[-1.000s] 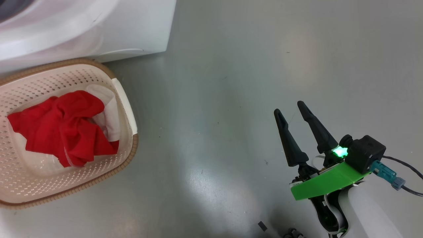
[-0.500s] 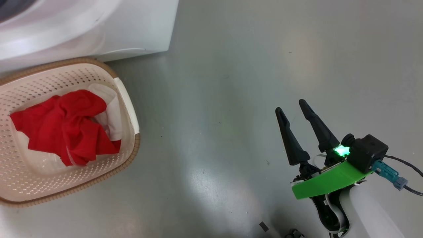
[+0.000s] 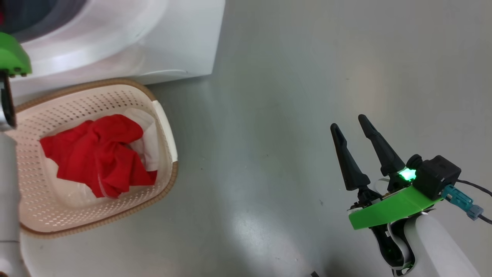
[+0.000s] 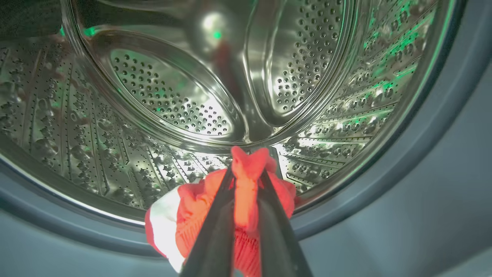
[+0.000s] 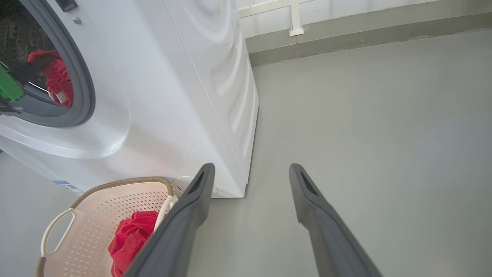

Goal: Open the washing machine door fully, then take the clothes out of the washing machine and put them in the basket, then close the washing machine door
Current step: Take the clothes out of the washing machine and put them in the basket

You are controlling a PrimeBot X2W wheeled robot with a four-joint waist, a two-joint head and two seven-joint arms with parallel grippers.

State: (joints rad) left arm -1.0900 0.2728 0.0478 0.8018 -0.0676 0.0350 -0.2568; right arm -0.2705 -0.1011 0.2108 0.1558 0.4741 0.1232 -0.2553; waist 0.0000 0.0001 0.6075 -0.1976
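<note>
Left gripper [image 4: 248, 171] jaws pinch a red garment [image 4: 194, 204] at the drum [image 4: 173, 100] mouth. Right gripper [image 3: 348, 122] jaws spread, empty, over the floor [image 3: 269, 115]. Blue sticker [image 5: 63, 186] on washing machine [image 5: 173, 96]: unreadable.

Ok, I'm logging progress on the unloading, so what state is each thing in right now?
washing machine, mouth uncovered
left tool, shut on the held garment
held garment, pinched, at the washing machine's mouth
right tool, open, empty, above the floor
basket, on the floor beside the washing machine, holding one garment
basket garment, crumpled inside the basket
</note>
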